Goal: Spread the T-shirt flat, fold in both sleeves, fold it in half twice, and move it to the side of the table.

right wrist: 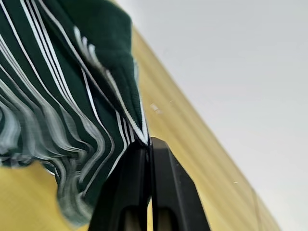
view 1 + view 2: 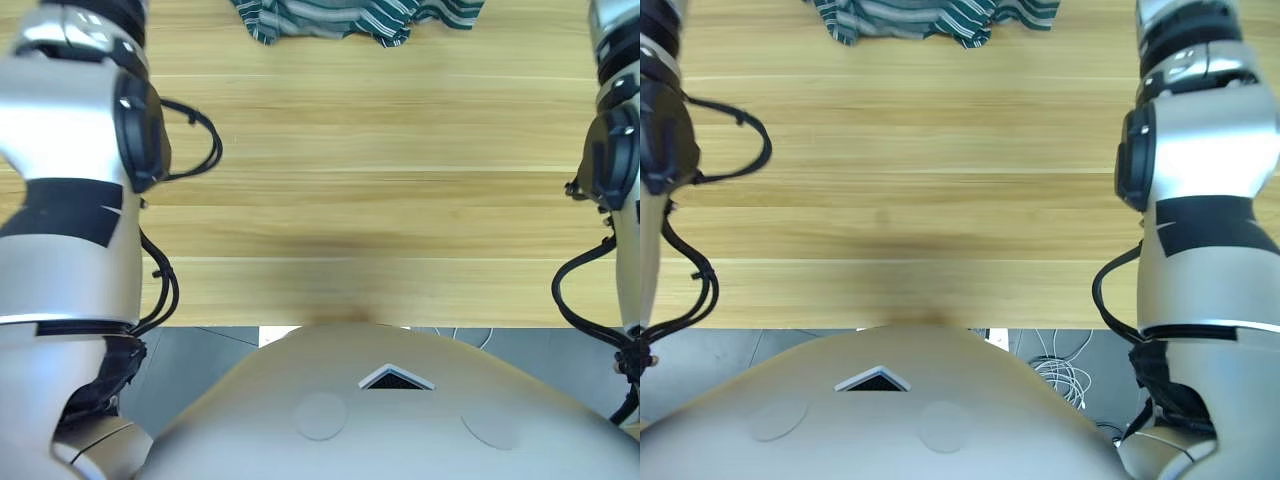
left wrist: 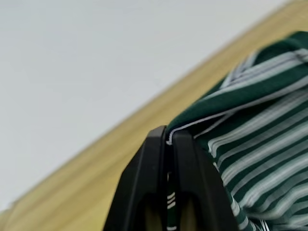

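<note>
Our left hand (image 3: 168, 138) and right hand (image 1: 147, 144) each pinch a T-shirt (image 2: 340, 18) edge, the cloth bunched between them far across the bench (image 2: 360, 200); we'd lay it down.

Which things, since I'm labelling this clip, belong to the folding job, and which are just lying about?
Job: T-shirt; left gripper and right gripper, each shut on it; table.
Lying about: cables on the floor.
</note>
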